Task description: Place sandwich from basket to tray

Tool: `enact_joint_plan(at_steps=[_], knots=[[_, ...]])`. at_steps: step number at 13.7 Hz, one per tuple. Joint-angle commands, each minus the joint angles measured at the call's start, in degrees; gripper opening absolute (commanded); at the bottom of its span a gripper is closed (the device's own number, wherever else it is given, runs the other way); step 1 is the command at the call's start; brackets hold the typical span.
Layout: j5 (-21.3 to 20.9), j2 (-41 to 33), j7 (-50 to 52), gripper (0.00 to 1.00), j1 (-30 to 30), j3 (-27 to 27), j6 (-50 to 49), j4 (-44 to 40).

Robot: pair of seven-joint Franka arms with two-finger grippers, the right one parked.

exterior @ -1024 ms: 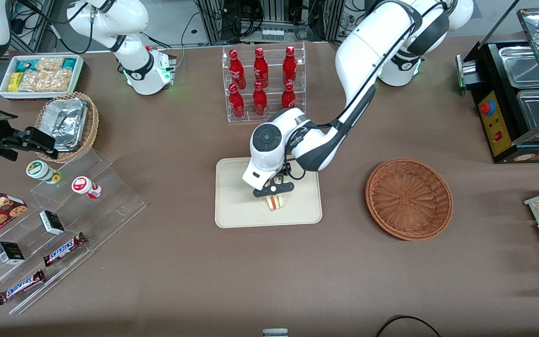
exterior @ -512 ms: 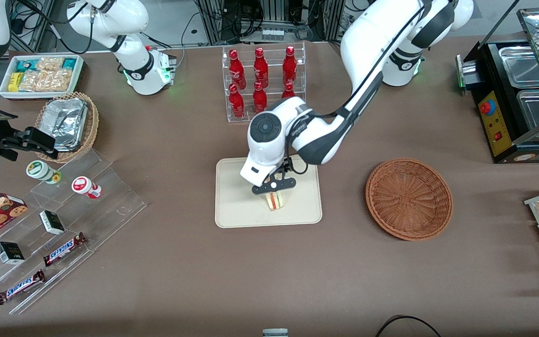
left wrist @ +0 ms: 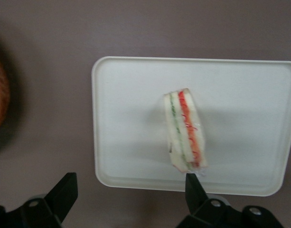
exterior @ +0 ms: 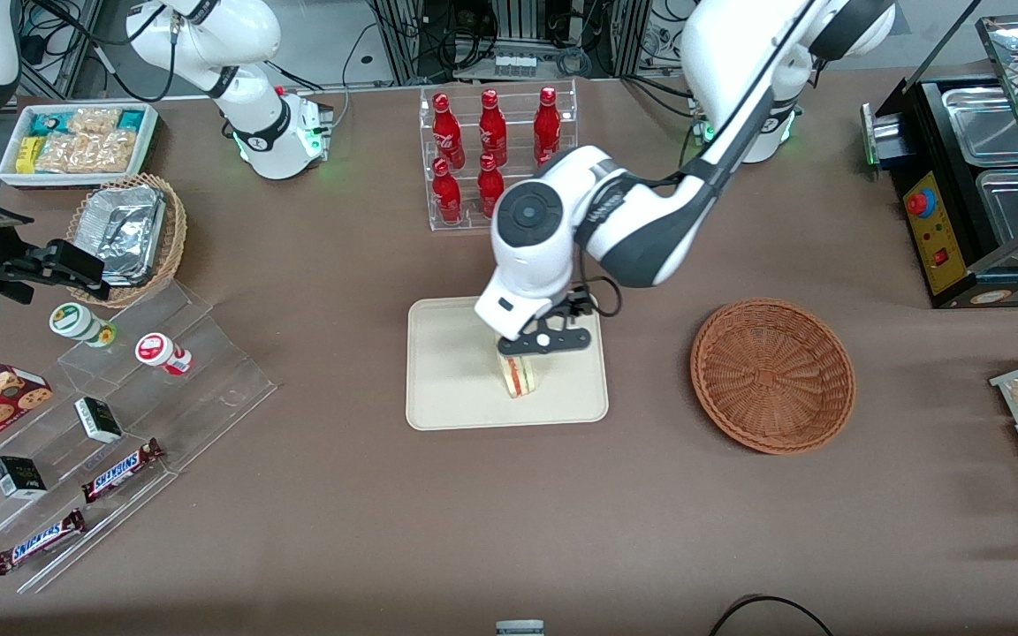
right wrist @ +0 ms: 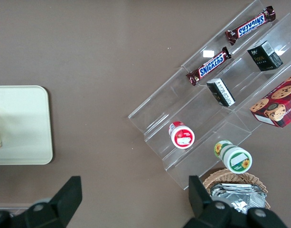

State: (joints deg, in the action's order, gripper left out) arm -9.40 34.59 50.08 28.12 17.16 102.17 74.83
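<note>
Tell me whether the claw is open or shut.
Open. In the wrist view the claw has its fingers spread wide, hanging above the tray with nothing between them; the sandwich lies free on the tray.

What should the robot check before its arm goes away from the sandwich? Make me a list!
1. Sandwich is on the tray, not in the basket: ok.
2. Gripper is open, with nothing between its fingers: ok.
3. Gripper is above the sandwich and not touching it: ok in the left wrist view; the front view has them overlapping, so cannot tell there.
4. Sandwich sits inside the tray's rim, standing on an edge with its filling stripes showing: ok.
5. Basket has no sandwich left in it: ok.
6. Bottle rack is close to the arm's elbow, farther from the front camera than the tray; whether the way up is free: cannot tell.
</note>
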Motion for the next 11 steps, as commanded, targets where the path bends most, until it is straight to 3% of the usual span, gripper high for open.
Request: enact_joint_plan(at_steps=[1,8,11], knots=[[4.0,-5.1,-4.7,1.00,-5.6,0.1,-3.6,3.3],[4.8,-18.2,-25.8,1.00,-19.4,0.1,-5.3,17.4],[7.4,-22.3,-33.7,1.00,-24.6,0.1,-8.6,19.6]])
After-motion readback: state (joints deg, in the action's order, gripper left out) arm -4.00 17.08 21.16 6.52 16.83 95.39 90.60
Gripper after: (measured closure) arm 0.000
